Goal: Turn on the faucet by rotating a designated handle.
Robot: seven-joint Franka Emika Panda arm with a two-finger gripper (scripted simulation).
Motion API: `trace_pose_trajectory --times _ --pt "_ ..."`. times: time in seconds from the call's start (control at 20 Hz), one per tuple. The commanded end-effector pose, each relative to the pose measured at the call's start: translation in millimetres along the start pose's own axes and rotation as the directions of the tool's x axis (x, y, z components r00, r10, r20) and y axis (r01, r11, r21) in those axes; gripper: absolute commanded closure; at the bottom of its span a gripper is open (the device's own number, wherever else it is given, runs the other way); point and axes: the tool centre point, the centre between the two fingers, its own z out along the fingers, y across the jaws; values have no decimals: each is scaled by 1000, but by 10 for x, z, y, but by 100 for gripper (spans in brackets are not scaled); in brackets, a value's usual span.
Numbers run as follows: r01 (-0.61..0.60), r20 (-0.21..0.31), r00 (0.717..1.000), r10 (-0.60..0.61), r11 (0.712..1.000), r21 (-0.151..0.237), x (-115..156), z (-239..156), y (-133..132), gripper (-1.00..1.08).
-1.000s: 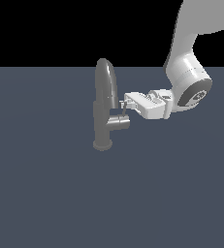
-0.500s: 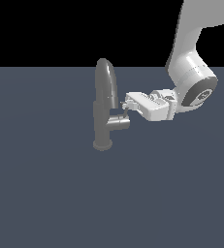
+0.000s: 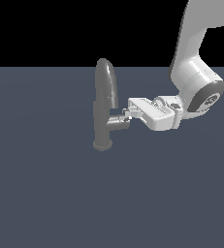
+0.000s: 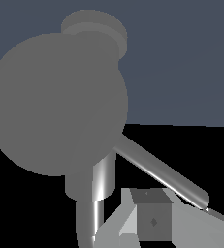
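faucet [image 3: 104,104] upright on counter [image 3: 45,193]; handle [image 4: 162,172] slanting off side stub. tool [image 3: 128,113] at stub end, beside handle, prob. placed to push it round; jaw gap: cannot tell.

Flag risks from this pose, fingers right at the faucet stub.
1. The gripper sits at the end of the side stub, close under the spout; a sweep upward could hit the spout.
2. The handle is a thin lever. In the wrist view one finger lies beside it, so contact looks narrow and may slip off mid-rotation.
3. Finger opening can't be confirmed from either view.
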Motion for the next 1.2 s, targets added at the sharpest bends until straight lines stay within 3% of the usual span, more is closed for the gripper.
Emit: trace_pose_trajectory --times 0.0,0.05,0.55,0.6,0.65,1.15 --pt "-24 8 1000 24 1000 2 117 -21 149 108" --pt "-2 1 1000 2 1000 0 17 0 29 108" --pt "-24 8 1000 24 1000 2 664 -17 284 108" --pt "-24 8 1000 24 1000 2 664 -17 284 108" --pt "11 7 1000 -10 1000 -8 436 3 163 108" --pt "-8 8 1000 8 1000 -3 808 -5 60 108"
